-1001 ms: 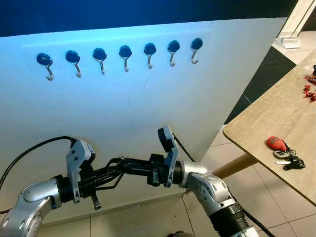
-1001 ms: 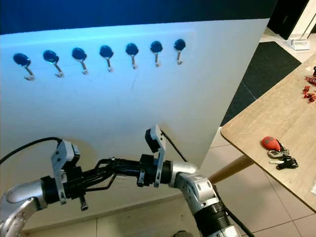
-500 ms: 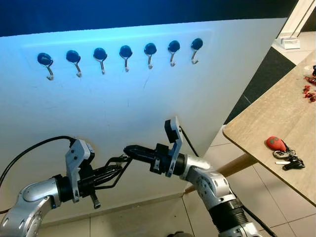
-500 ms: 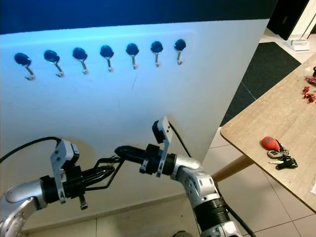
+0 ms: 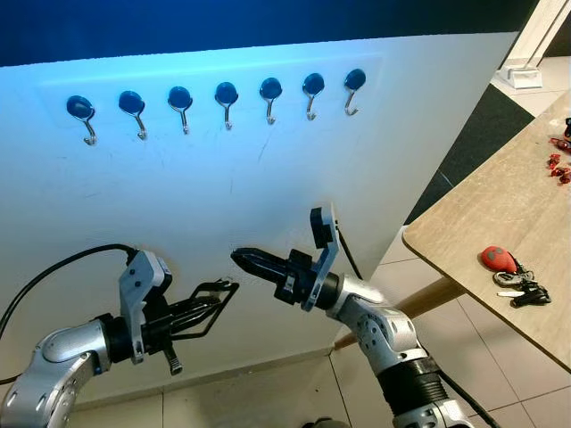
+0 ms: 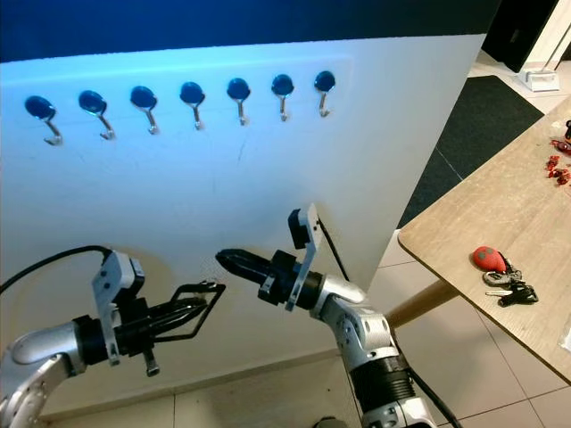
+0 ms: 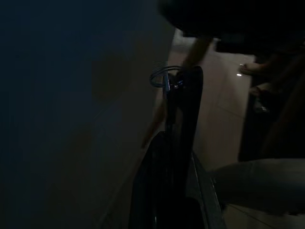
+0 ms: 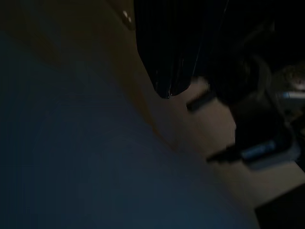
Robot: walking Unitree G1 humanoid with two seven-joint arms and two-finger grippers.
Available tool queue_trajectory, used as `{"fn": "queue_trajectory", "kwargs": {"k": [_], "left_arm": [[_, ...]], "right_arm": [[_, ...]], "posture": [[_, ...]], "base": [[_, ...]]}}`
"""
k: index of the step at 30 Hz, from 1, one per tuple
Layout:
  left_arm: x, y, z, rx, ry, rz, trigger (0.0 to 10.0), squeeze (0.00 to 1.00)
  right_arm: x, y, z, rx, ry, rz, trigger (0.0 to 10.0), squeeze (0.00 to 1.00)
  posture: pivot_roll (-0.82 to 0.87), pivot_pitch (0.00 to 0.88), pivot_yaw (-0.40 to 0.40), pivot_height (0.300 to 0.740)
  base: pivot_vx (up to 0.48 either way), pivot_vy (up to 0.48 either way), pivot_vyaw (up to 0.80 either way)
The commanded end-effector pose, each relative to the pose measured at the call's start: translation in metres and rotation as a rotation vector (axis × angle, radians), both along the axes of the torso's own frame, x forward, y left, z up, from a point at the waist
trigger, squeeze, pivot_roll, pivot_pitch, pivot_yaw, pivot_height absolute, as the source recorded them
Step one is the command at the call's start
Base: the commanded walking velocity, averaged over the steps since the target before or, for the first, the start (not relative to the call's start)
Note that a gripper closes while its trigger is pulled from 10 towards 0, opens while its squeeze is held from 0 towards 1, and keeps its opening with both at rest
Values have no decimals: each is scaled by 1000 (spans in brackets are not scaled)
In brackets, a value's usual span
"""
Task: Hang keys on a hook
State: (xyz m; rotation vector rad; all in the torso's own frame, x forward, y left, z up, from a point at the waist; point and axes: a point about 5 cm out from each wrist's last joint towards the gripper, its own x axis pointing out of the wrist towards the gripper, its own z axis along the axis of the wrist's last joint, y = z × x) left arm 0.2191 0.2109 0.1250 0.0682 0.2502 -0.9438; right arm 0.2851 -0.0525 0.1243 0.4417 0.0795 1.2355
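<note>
Apparently the keys are not the bunch lying on the surface (image 5: pixel 500 214) at the right: the left end effector (image 5: pixel 214 299) is clenched on a black frame-shaped loop with a thin wire key ring (image 5: pixel 221 285) at its far end, which in the left wrist view (image 7: pixel 162 76) shows beyond the black fingertips. It hangs low before the white board (image 5: pixel 268 196), well below the row of seven blue-capped hooks (image 5: pixel 226 98). The right end effector (image 5: pixel 245 260) sits just beside and above it, apart from the ring, its fingers drawn together to a point and grasping nothing that can be made out. The other bunch of keys (image 5: pixel 522 287), with its red fob (image 5: pixel 500 259), lies untouched on the wooden surface near the edge. The step in hand looks like the lift toward a hook. To do it well, the left arm should rise steeply while keeping clear of the board, bringing the ring above the chosen hook's upturned tip and not straight at it. The ring's open loop should face the hook, then come down over the tip until the wire bears the weight. Only then should the grip let go. The right arm is best held aside, out of the lifting path.
</note>
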Motion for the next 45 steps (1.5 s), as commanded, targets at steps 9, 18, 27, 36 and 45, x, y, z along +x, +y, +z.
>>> {"fn": "queue_trajectory", "kwargs": {"k": [9, 18, 27, 36, 45], "left_arm": [[2, 33, 16, 83, -68, 110, 10000, 0], [-2, 46, 29, 86, -107, 134, 10000, 0], [-20, 45, 60, -23, -168, 16, 10000, 0], [-29, 41, 99, -183, -345, -46, 10000, 0], [-23, 31, 108, -281, -424, -44, 10000, 0]], "right_arm": [[-1, -25, -33, -101, 86, -82, 10000, 0], [-4, -31, -48, -138, 127, -95, 10000, 0], [-12, -53, -96, -326, 250, -183, 10000, 0], [-25, -81, -136, -523, 382, -340, 10000, 0], [-40, -101, -160, -624, 497, -501, 10000, 0]], "posture": [[-14, 85, -25, 740], [-13, 84, -23, 740], [-7, 77, -27, 740], [0, 69, -33, 740], [4, 67, -30, 740]], "base": [[0, 0, 0], [0, 0, 0], [0, 0, 0], [0, 0, 0], [0, 0, 0]]}}
